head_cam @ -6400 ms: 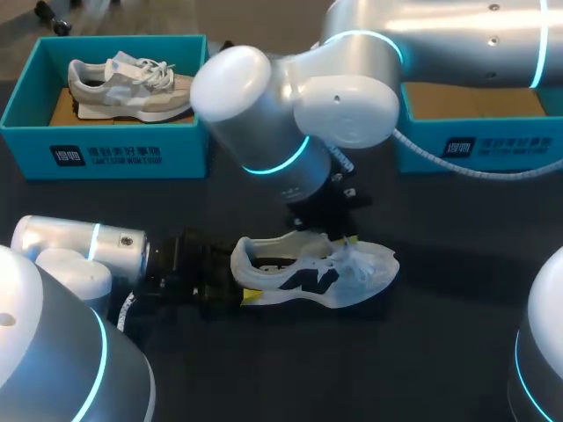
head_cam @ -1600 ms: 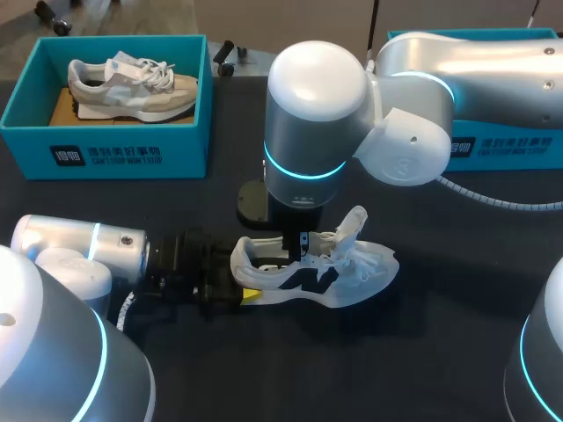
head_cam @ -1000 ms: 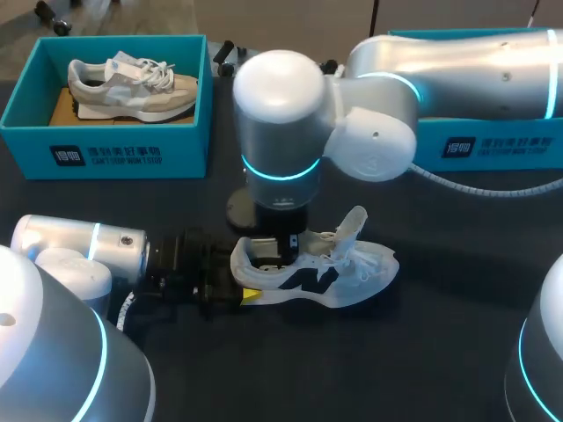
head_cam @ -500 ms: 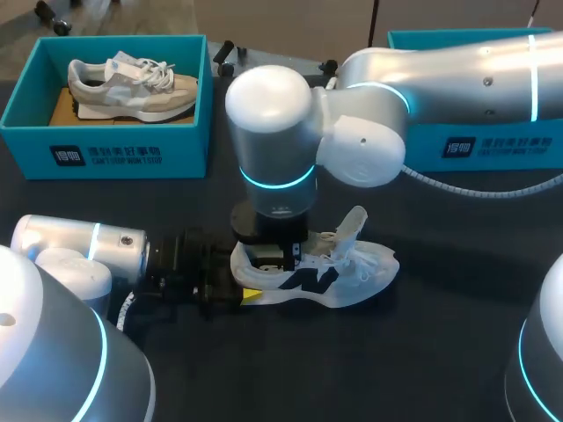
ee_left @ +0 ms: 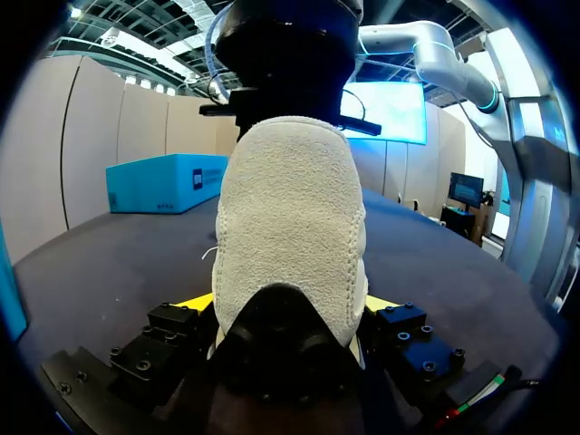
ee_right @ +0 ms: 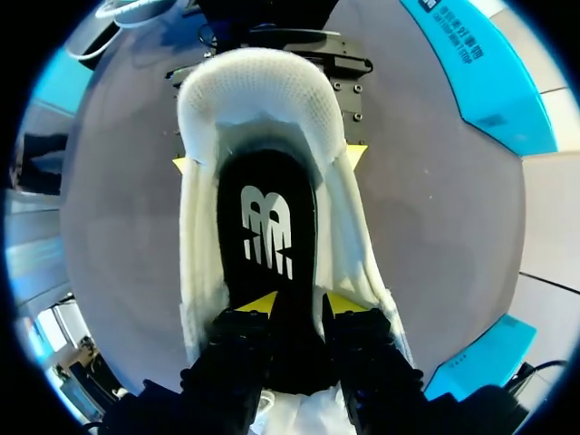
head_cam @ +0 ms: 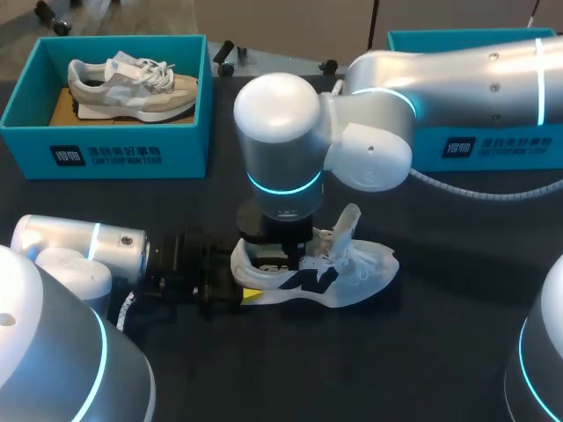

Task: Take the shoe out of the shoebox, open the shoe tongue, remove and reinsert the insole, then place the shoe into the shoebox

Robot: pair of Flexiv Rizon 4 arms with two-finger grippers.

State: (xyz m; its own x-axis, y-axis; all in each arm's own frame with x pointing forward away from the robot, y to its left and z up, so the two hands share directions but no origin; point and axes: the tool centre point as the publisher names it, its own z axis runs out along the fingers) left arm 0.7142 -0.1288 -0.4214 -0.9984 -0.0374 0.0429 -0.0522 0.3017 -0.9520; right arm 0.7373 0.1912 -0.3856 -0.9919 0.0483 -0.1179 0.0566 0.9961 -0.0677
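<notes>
Shoe point(head_cam: 356, 268) upright on table point(head_cam: 396, 369), outside the box. My left claw point(ee_left: 288, 304) clamps the heel to steady it. Tongue point(head_cam: 349, 221) is raised for access. My right claw point(ee_right: 294, 306), down in the opening, is part open over the black insole point(ee_right: 267, 227), probably to work it.

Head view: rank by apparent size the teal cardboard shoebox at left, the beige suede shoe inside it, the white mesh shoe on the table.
1. teal cardboard shoebox
2. white mesh shoe
3. beige suede shoe, farther from the camera, so the shoes' order is unsure.
</notes>
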